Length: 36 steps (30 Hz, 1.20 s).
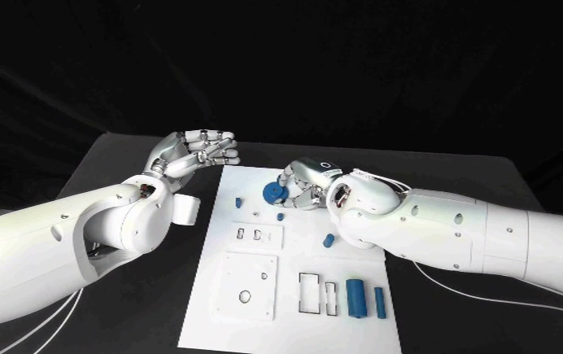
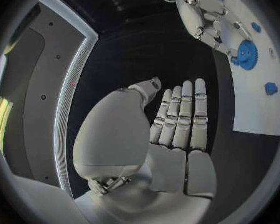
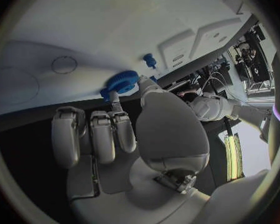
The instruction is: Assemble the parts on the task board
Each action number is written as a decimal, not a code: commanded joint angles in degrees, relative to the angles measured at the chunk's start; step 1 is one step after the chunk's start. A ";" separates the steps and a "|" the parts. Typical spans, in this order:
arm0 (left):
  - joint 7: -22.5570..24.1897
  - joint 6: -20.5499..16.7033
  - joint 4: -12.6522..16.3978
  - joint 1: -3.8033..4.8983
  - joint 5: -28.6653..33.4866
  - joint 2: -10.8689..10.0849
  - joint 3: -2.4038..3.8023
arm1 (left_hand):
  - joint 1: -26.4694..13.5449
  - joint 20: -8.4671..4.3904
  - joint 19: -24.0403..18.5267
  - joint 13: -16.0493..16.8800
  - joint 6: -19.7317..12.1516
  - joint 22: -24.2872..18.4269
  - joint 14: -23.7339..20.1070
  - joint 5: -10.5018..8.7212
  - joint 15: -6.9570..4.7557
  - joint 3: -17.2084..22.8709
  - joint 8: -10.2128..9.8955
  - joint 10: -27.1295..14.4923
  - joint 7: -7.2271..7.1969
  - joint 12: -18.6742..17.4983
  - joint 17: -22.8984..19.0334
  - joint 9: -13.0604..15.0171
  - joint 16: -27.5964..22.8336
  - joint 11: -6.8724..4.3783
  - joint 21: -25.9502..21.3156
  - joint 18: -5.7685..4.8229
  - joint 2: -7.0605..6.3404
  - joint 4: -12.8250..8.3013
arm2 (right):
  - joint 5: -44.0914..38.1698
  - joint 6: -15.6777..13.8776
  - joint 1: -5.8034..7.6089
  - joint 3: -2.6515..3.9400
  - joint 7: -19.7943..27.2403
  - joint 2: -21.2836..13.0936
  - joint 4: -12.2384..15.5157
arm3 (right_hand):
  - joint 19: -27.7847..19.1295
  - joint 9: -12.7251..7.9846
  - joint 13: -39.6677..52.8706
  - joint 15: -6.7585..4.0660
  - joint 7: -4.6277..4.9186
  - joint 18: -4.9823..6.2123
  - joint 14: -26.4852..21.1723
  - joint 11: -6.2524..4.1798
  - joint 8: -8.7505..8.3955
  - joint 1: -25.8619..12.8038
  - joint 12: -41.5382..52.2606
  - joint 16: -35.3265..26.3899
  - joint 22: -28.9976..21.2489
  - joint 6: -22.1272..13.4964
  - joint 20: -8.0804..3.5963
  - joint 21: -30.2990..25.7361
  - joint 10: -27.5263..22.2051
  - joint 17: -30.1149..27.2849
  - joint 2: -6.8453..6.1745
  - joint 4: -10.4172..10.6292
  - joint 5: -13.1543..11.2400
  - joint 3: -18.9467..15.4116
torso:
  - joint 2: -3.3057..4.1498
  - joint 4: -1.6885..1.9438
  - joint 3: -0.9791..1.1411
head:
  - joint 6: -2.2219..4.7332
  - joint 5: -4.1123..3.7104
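The blue gear (image 1: 276,193) sits at the far end of the white task board (image 1: 352,334), pinched at its rim by the right hand (image 1: 307,185). In the right wrist view the gear (image 3: 120,81) is caught between a fingertip and the thumb, close over the board's surface; whether it is already seated on a post I cannot tell.

To do this step well, the gear should be kept flat to the board, its bore brought square over its seat, and pressed down evenly without tilting. The grip should be loosened only once it sits level.

The right hand grips the gear with its other fingers curled loosely beside. The left hand (image 1: 194,153) hangs over the bench (image 1: 129,155) just off the board's far left corner, holding nothing. The left wrist view shows its fingers (image 2: 180,117) straight and together, the palm open.

Nearby on the board stand small blue pegs (image 1: 238,203), and two blue bars (image 1: 355,298) lie toward the near end.
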 commanded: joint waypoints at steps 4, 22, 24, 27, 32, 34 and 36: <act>0.34 0.94 -0.06 0.05 0.13 0.01 0.05 | -0.46 0.04 -0.54 -0.03 -0.20 -0.05 -0.30 0.04 0.28 0.23 -0.35 0.39 0.33 -0.34 0.05 -0.08 -0.26 -0.13 0.03 0.11 -0.06 -0.04 | -0.77 -2.80 -0.11 -0.07 0.12 -2.63 2.67 | 0.73 -0.11 13.12 -0.41 0.01 -0.85 5.89 -0.46 -0.23 -0.35 0.40 0.24 7.59 0.15 -0.19 0.27 4.51 14.70 -0.03 -0.34 0.02 0.50 | -0.11 -0.12 0.08 | 0.15 0.19; 0.55 1.30 -1.07 -0.04 0.16 0.61 -0.19 | -0.52 0.05 -0.58 -0.04 -0.24 -0.07 -0.31 0.04 0.29 0.32 -0.41 0.38 0.34 -0.45 0.11 -0.10 -0.37 -0.11 0.04 0.11 -0.05 -0.16 | 18.12 -6.26 2.54 -0.04 15.76 -23.23 13.56 | -0.76 -0.51 12.11 -0.74 -0.08 -0.29 5.41 -0.68 -1.22 9.83 -0.72 -0.26 5.80 1.47 -0.65 -2.00 3.70 12.45 -2.74 -2.46 -0.14 5.13 | -1.01 -1.59 1.06 | 1.14 -0.53; 0.57 1.43 -1.20 -0.07 0.17 0.83 -0.25 | -0.52 0.05 -0.58 -0.04 -0.24 -0.07 -0.31 0.04 0.29 0.32 -0.41 0.38 0.34 -0.45 0.11 -0.10 -0.37 -0.11 0.04 0.11 -0.05 -0.16 | 19.02 -5.28 2.51 -0.10 17.77 -24.78 12.87 | -0.73 -0.57 11.95 -0.70 -0.01 -0.31 5.40 -0.63 -1.38 9.93 -0.89 -0.27 5.85 1.28 -0.61 -1.97 3.55 12.43 -2.94 -2.45 -0.17 5.09 | -1.06 -1.73 1.17 | 1.23 -0.69; 0.60 1.57 -1.42 -0.11 0.17 1.13 -0.33 | -0.52 0.05 -0.58 -0.04 -0.24 -0.07 -0.31 0.04 0.29 0.32 -0.41 0.38 0.34 -0.45 0.11 -0.10 -0.37 -0.11 0.04 0.11 -0.05 -0.16 | 19.60 -4.28 2.32 -0.20 19.50 -26.23 11.60 | -0.62 -0.63 11.95 -0.64 0.05 -0.36 5.42 -0.57 -1.52 10.06 -0.89 -0.25 6.01 1.10 -0.57 -1.84 3.55 12.54 -3.16 -2.47 -0.19 5.03 | -1.10 -1.89 1.42 | 1.30 -0.77; 0.60 1.76 -1.71 -0.16 0.18 1.43 -0.45 | -0.52 0.05 -0.58 -0.04 -0.24 -0.07 -0.31 0.04 0.29 0.32 -0.41 0.38 0.34 -0.45 0.11 -0.10 -0.37 -0.11 0.04 0.11 -0.05 -0.16 | 20.00 -3.56 1.49 -0.38 20.57 -27.23 9.27 | -0.57 -0.68 11.93 -0.58 0.11 -0.38 5.44 -0.51 -1.69 10.38 -0.92 -0.23 6.08 0.93 -0.52 -1.79 3.52 12.62 -3.42 -2.57 -0.19 5.00 | -1.17 -2.01 1.69 | 1.10 -1.02; 0.59 1.81 -1.82 -0.19 0.19 1.50 -0.48 | -0.52 0.05 -0.58 -0.04 -0.24 -0.07 -0.31 0.04 0.29 0.32 -0.41 0.38 0.34 -0.45 0.11 -0.10 -0.37 -0.11 0.04 0.11 -0.05 -0.16 | 20.12 -3.38 1.03 -0.42 20.72 -27.31 8.27 | -0.56 -0.70 11.94 -0.57 0.13 -0.39 5.46 -0.50 -1.73 10.50 -0.91 -0.21 6.11 0.87 -0.51 -1.77 3.53 12.72 -3.45 -2.61 -0.18 5.01 | -1.15 -2.00 1.77 | 1.00 -1.10; 0.58 1.85 -1.92 -0.21 0.19 1.56 -0.51 | -0.52 0.05 -0.58 -0.04 -0.24 -0.07 -0.31 0.04 0.29 0.32 -0.41 0.38 0.34 -0.45 0.11 -0.10 -0.37 -0.11 0.04 0.11 -0.05 -0.16 | 20.27 -3.16 0.60 -0.46 20.80 -27.20 7.27 | -0.57 -0.74 11.91 -0.53 0.18 -0.38 5.45 -0.46 -1.85 10.73 -0.94 -0.23 6.09 0.74 -0.47 -1.81 3.50 12.65 -3.53 -2.68 -0.18 5.04 | -1.13 -1.98 1.83 | 0.99 -1.10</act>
